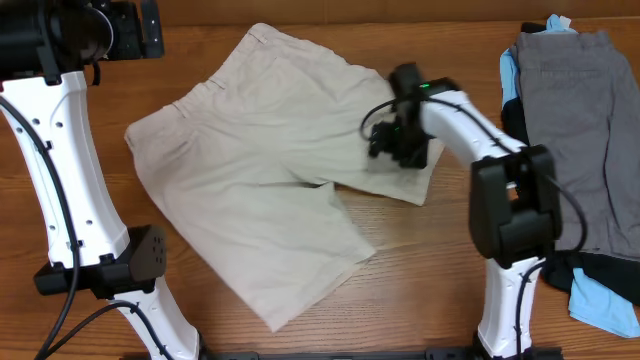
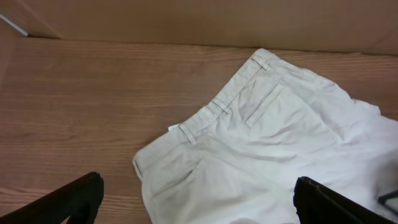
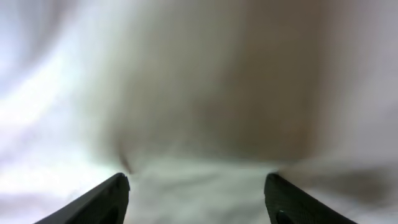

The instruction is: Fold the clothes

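The pale beige shorts (image 1: 260,170) lie spread flat on the wooden table, waistband toward the far left, one leg toward the front, the other toward the right. My right gripper (image 1: 388,142) is open and low over the right leg, its jaws (image 3: 198,186) close against the blurred fabric with nothing pinched between them. My left gripper (image 2: 199,196) is open and empty. It is held high at the far left, looking down on the waistband, belt loops and back pocket of the shorts (image 2: 267,143).
A pile of other garments lies at the right edge: grey shorts (image 1: 580,130) on top, light-blue cloth (image 1: 600,300) and black cloth (image 1: 578,265) beneath. The arm bases stand at the front left (image 1: 120,270) and front right (image 1: 510,240).
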`<state>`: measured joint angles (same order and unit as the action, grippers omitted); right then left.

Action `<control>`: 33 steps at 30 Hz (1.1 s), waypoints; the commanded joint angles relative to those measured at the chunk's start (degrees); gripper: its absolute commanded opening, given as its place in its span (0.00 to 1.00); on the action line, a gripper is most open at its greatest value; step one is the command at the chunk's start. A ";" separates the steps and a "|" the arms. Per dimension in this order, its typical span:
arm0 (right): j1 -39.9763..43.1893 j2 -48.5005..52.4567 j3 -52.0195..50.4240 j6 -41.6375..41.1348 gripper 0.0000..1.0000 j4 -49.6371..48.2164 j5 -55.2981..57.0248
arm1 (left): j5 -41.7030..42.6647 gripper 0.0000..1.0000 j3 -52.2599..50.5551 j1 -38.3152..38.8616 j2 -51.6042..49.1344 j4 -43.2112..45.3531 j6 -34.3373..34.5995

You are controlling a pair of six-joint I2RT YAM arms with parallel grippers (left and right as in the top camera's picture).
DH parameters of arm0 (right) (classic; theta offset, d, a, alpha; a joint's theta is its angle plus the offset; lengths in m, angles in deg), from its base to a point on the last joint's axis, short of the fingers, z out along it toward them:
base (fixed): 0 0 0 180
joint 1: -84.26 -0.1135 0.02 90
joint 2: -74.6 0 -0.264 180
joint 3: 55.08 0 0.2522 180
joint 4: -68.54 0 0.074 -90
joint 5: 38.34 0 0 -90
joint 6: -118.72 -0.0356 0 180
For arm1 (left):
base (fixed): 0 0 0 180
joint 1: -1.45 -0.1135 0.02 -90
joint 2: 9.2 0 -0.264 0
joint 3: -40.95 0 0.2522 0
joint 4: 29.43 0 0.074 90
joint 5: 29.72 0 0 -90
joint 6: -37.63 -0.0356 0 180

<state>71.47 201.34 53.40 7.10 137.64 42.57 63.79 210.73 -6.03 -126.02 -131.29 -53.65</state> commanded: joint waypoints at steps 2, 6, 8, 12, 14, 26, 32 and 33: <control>7.13 6.21 -3.69 4.09 0.73 -6.23 6.01 | 1.14 1.00 -0.31 0.20 -1.49 0.11 0.20; 9.57 6.21 -3.69 6.10 0.70 -14.60 6.01 | 1.09 1.00 -0.31 0.87 -2.82 0.04 0.20; 10.05 6.21 -3.67 7.17 0.69 -19.17 6.32 | 1.09 1.00 -0.31 1.40 -3.87 -0.02 0.20; 10.25 6.23 -3.58 7.08 0.66 -26.01 6.51 | 1.05 1.00 -0.31 2.93 -6.99 -0.39 0.17; 10.25 6.27 -3.58 6.86 0.66 -27.96 7.39 | 1.05 1.00 -0.31 3.63 -8.50 -0.48 0.17; 13.11 7.78 -2.21 7.04 0.65 -32.70 14.60 | 0.92 1.00 -0.31 6.16 -14.16 1.16 0.15; 17.35 7.78 1.90 7.13 0.66 -29.88 12.59 | 0.55 1.00 -0.31 6.16 -14.34 3.50 -0.02; 18.03 7.78 3.21 7.30 0.66 -29.20 11.67 | 0.55 1.00 -0.31 6.16 -14.34 4.07 -0.02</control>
<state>85.10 206.08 54.20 14.16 106.51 53.11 64.18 210.62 -0.13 -139.96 -128.32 -53.65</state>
